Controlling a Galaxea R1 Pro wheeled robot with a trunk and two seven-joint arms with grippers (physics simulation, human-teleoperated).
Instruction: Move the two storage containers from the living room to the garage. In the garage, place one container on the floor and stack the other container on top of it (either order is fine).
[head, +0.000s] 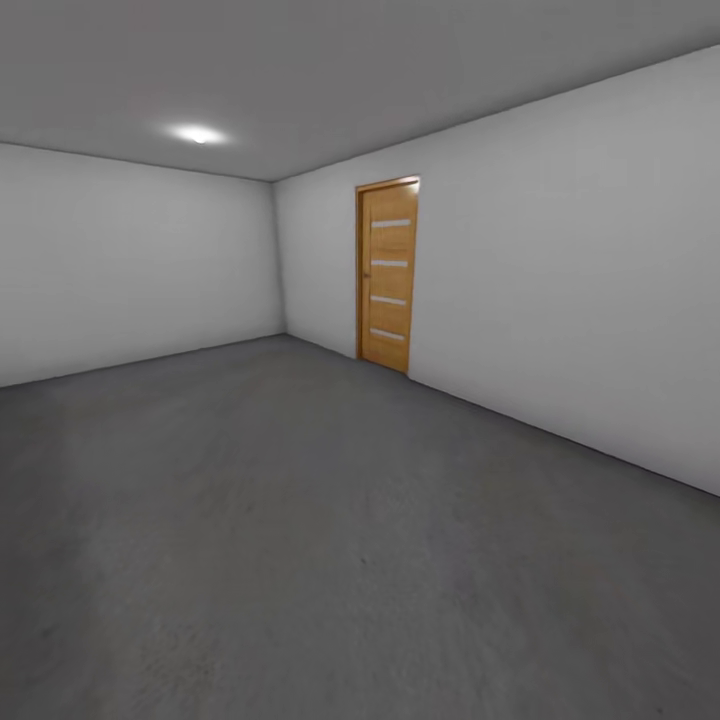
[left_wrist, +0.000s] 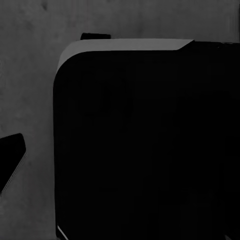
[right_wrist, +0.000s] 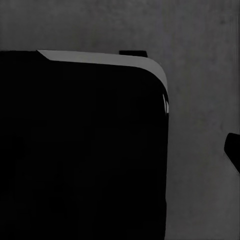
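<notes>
The head view takes in a bare room, seemingly the garage: plain white walls (head: 130, 270), dark grey mottled concrete floor (head: 300, 540), and a light wooden door (head: 388, 275) at right. No red-orange container stands here, so stacking looks undone. Whether either gripper is clenched or released, I cannot tell.

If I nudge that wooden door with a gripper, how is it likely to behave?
The wooden door looks like a rigid slab with four pale inset strips, so it should stay stiff rather than flex. It sits shut in its frame, so a nudge probably won't move it. Its hinge side and handle are too small to tell.
</notes>
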